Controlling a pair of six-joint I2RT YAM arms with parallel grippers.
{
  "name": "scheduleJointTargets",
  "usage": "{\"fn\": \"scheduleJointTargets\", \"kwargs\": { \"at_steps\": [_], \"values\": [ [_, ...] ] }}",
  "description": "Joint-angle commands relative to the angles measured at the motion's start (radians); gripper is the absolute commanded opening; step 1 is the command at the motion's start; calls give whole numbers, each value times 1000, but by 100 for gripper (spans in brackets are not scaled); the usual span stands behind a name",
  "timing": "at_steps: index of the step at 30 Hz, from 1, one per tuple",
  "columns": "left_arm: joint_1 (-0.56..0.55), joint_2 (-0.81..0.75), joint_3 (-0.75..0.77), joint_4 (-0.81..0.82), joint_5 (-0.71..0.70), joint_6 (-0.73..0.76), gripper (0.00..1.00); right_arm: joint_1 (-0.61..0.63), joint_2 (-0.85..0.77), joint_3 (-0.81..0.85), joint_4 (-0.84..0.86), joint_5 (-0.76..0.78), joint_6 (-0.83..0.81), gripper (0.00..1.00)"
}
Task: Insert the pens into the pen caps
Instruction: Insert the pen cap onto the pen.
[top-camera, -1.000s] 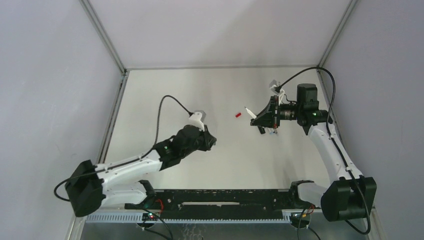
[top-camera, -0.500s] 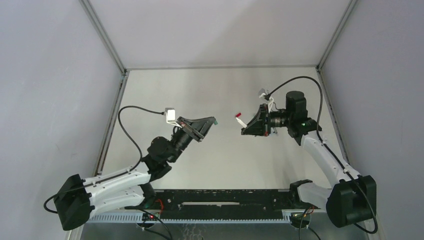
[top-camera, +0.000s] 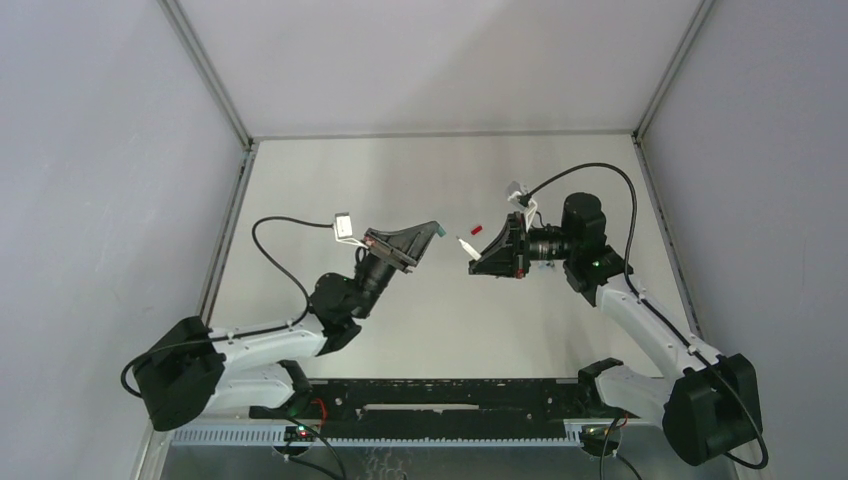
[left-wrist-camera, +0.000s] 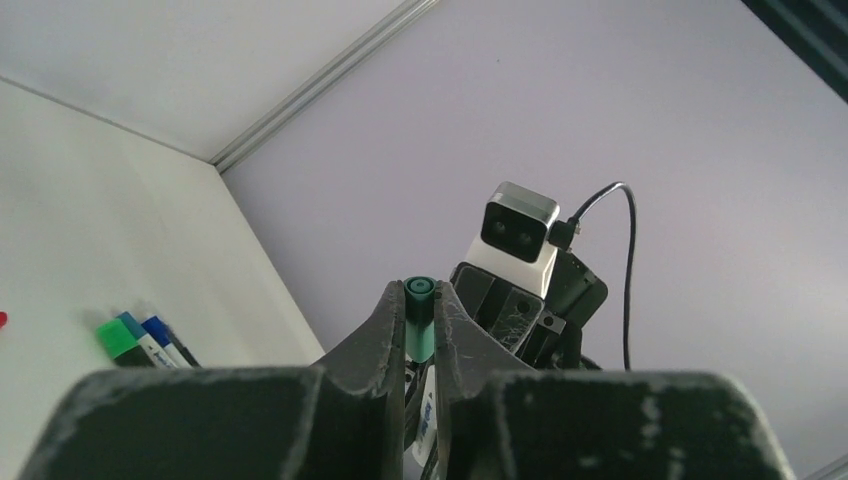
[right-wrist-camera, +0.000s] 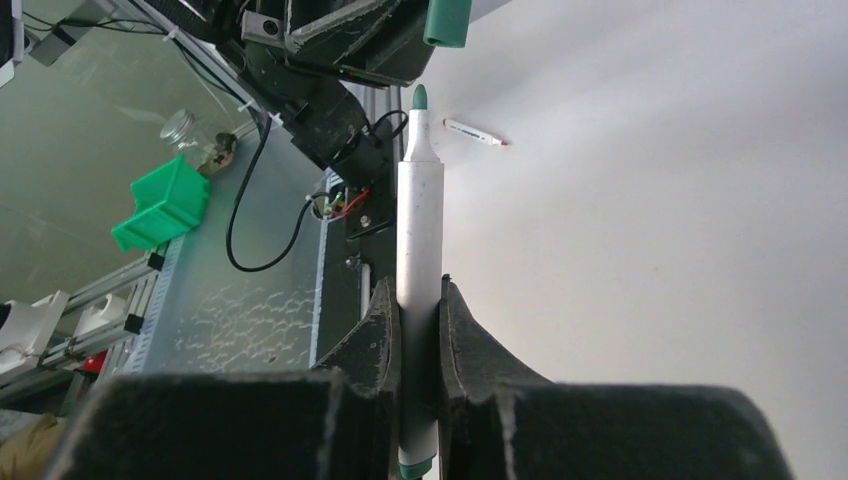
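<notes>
Right wrist view: right gripper (right-wrist-camera: 418, 300) jaws pinched tight on a white pen (right-wrist-camera: 419, 200), its green tip just short of the green cap (right-wrist-camera: 446, 22). Left wrist view: left gripper (left-wrist-camera: 420, 305) jaws clamped on that cap. Both are up off the table (top-camera: 330, 180), where a red cap (top-camera: 477, 229) lies.

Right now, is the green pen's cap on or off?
Off. The green pen in the right gripper shows a bare tip; the green cap sits apart in the left gripper.
</notes>
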Motion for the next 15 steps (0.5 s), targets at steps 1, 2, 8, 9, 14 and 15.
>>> {"fn": "scheduleJointTargets", "kwargs": {
  "at_steps": [1, 2, 8, 9, 14, 15],
  "values": [
    [-4, 36, 22, 142, -26, -57, 0, 17, -8, 1, 65, 43, 32, 0],
    [-5, 43, 23, 146, -25, -61, 0, 21, -7, 1, 65, 46, 32, 0],
    [-8, 72, 26, 181, -17, -79, 0, 29, -4, 1, 59, 63, 28, 0],
    [-9, 74, 26, 183, -16, -80, 0, 29, -4, 1, 59, 64, 29, 0],
    [-14, 85, 30, 184, -16, -85, 0, 33, -4, 1, 60, 63, 29, 0],
    [-14, 90, 31, 185, -15, -86, 0, 35, -3, 1, 60, 63, 29, 0]
  ]
}}
